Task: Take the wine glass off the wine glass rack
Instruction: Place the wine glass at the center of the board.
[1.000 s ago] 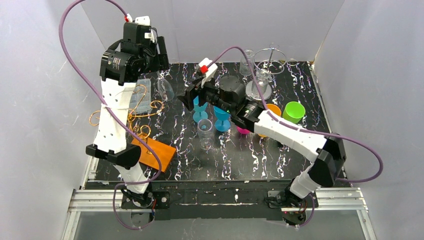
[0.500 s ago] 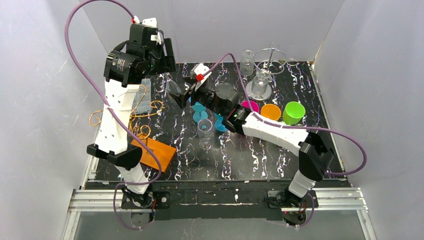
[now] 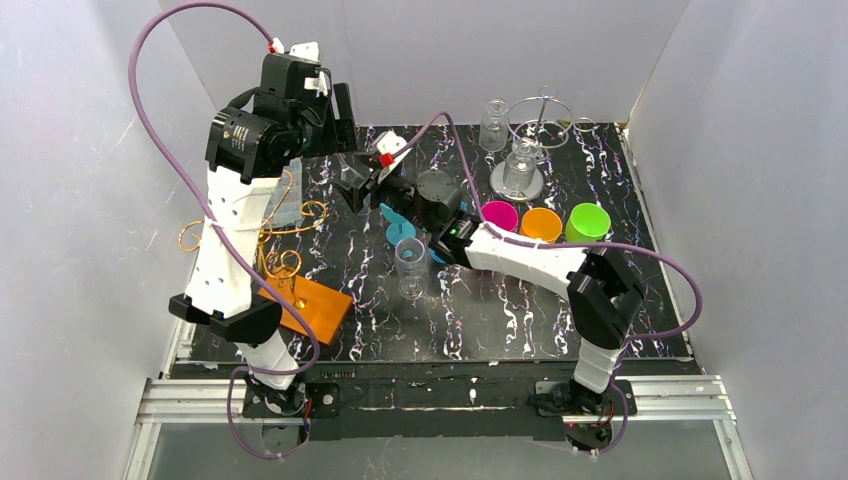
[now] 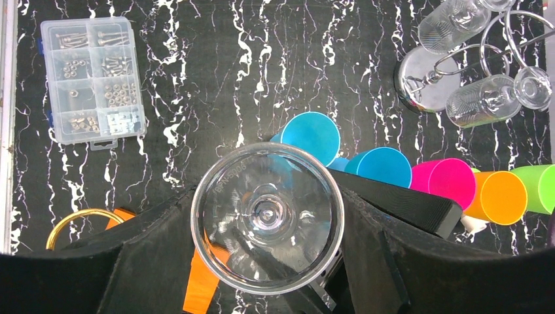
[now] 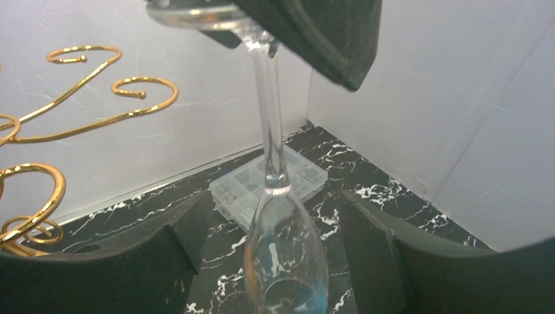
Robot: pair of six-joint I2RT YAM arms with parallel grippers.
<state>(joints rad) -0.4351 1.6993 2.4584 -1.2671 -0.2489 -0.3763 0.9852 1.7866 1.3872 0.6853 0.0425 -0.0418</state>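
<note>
We find the wine glass rack (image 3: 310,305) on the table's (image 3: 500,310) left, the parts box (image 4: 91,82) behind it, and the cups (image 3: 541,222) on the right.

Your table (image 3: 500,310): black top, white marbling.
Far left: clear parts box (image 4: 90,75) lies flat, lid shut.
Near left: gold wire rack (image 3: 283,262) stands on orange base plate (image 3: 310,305).
Centre: two blue cups (image 4: 311,137) side by side, with clear goblet (image 3: 410,262) upright just near of them.
Right of centre, row running left to right: magenta cup (image 3: 499,215), orange cup (image 3: 541,223), green cup (image 3: 587,222).
Far right: chrome rack (image 4: 419,72) on round base.
</note>
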